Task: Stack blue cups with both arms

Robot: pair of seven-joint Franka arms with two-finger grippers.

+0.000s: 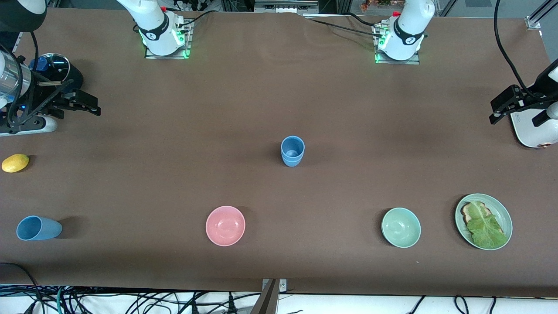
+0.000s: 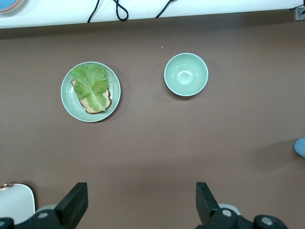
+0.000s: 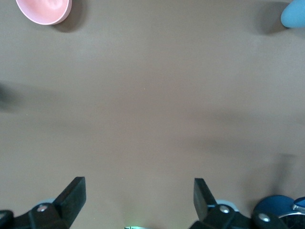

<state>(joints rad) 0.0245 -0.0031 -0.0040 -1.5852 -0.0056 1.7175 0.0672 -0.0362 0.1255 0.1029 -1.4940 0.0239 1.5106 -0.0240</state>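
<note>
1. Already, a stack of blue cups stands upright at mid-table — one cup appears nested in another, to judge by the doubled rim and base.
2. One more blue cup lies on its side toward the right arm's end of the table, nearer the front camera than the stack and well apart from it, its mouth facing the table's end.
3. Both arms wait pulled back over the two ends of the table: the right gripper hangs with jaws spread and nothing in them, over bare tabletop near a lemon; the left gripper hangs likewise wide open and empty, beside a white appliance.
4. Seen from the left wrist, the open fingers frame a pale green bowl and a green plate carrying toast under a lettuce leaf; from the right wrist, a pink bowl and a sliver of the fallen cup show at the edges.
5. By the look of it, the stacking is partly done and the last cup is the step in hand.
6. Next, the right arm — the closer one — would likely need to reach the lying cup, grip it across its wall, turn it upright and lower it squarely into the stack, taking care not to tip the stack.
</note>
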